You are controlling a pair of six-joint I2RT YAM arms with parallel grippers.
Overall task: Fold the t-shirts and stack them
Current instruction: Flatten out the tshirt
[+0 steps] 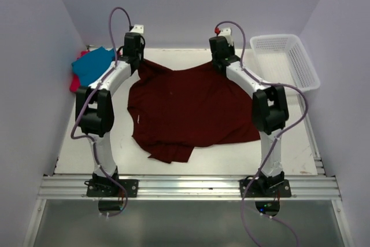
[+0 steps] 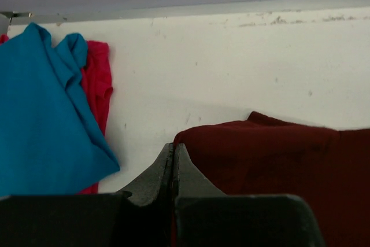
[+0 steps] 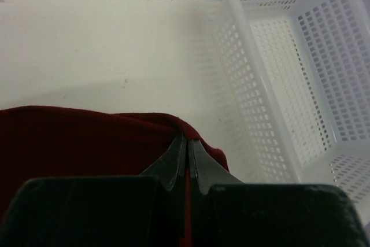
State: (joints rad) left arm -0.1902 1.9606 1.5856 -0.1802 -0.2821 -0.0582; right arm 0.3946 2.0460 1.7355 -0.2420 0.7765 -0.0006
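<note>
A: Which step's the robot on?

B: Looks like spreading the shirt flat, before the 1st fold. The maroon shirt [image 1: 191, 108] lies spread mid-table, far edge lifted btw. both arms. Left gripper [image 2: 174, 147] is pinched tight, no gap; a sliver of maroon shows between the fingers, so it prob. has the far-left corner. Right gripper [image 3: 186, 138] is clamped the same way on the far-right corner, cloth visibly caught in the pinch.

A: The other two?

B: Teal shirt [image 2: 40, 114] sits folded at the table's far-left corner, lying over the red-pink shirt [image 2: 99, 79]. Both are folded. The white basket [image 1: 306, 67] stands at far right, just beside the right gripper.

A: Next move needs what?

B: Judgement only: both arms lay that far edge down and let go together, same height and pace, so the cloth doesn't skew. The near-left hem is already rumpled; it'll likely need smoothing. Right arm should stay off the basket.
</note>
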